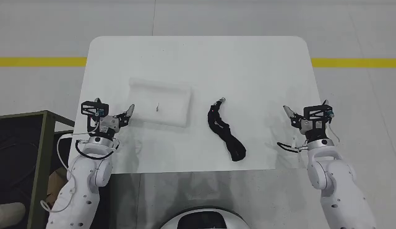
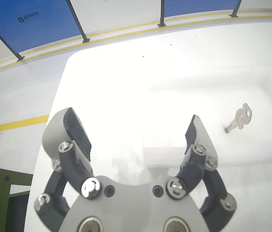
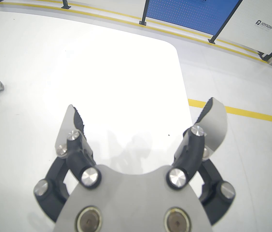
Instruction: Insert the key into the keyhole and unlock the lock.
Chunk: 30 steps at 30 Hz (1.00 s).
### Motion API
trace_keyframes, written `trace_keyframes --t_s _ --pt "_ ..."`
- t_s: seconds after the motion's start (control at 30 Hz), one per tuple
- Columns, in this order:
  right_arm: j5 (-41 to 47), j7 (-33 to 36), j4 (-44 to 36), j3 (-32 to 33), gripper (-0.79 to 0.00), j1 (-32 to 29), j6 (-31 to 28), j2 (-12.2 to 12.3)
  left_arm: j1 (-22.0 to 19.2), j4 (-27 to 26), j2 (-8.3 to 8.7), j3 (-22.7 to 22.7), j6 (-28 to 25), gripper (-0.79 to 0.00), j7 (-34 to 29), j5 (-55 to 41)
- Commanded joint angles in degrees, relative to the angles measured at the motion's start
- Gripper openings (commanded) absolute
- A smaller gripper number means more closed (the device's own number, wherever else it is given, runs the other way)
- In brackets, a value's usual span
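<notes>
Key (image 2: 240,119): lies on a white pad (image 1: 176,96), at 9 o'clock from the table (image 1: 260,62) centre.
Lock (image 1: 226,133): black, just 5 o'clock of centre.
Left claw (image 2: 132,117): released, at the 8 o'clock edge.
Right claw (image 3: 142,105): released, at the 4 o'clock edge.

You've got a pale grey glossy floor (image 1: 247,6) with a yellow tape line (image 1: 37,61), and blue and white perforated partition panels (image 2: 37,18) behind. An olive-green metal cabinet (image 1: 25,161) sits off the white rounded table's (image 1: 247,62) near-left corner.
</notes>
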Motion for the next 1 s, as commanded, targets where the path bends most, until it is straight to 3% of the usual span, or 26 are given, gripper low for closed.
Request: trace_keyframes --t_s 0.0,0.27,0.43,0.5,0.6,0.7,0.8,0.97 --pt "0.0 0.0 0.0 0.0 -0.001 0.0 0.0 0.0 0.0 0.0 0.00 0.0 0.0 0.000 0.0 0.0" --pt "0.0 0.0 0.0 0.0 0.000 0.0 0.0 0.0 0.1 0.0 0.08 0.2 -1.7 0.000 -1.3 0.1" --pt "0.0 0.0 0.0 0.0 0.000 0.0 0.0 0.0 -6.2 -8.0 0.57 -4.1 -5.2 0.000 -19.1 -7.6" --pt "0.0 0.0 0.0 0.0 0.000 0.0 0.0 0.0 -10.0 -11.2 0.76 -4.9 -5.3 0.000 -31.7 -13.0" --pt "0.0 0.0 0.0 0.0 0.000 0.0 0.0 0.0 -17.3 -14.1 0.99 -3.6 -3.8 0.000 -50.2 -20.9" --pt "0.0 0.0 0.0 0.0 0.000 0.0 0.0 0.0 -24.2 -13.7 1.01 -0.4 0.1 0.000 -63.4 -27.3" --pt "0.0 0.0 0.0 0.0 0.000 0.0 0.0 0.0 -28.4 -12.7 0.94 3.0 2.3 0.000 -67.4 -28.0" --pt "0.0 0.0 0.0 0.0 0.000 0.0 0.0 0.0 -28.9 -12.2 0.86 3.6 3.7 0.000 -66.1 -27.4"
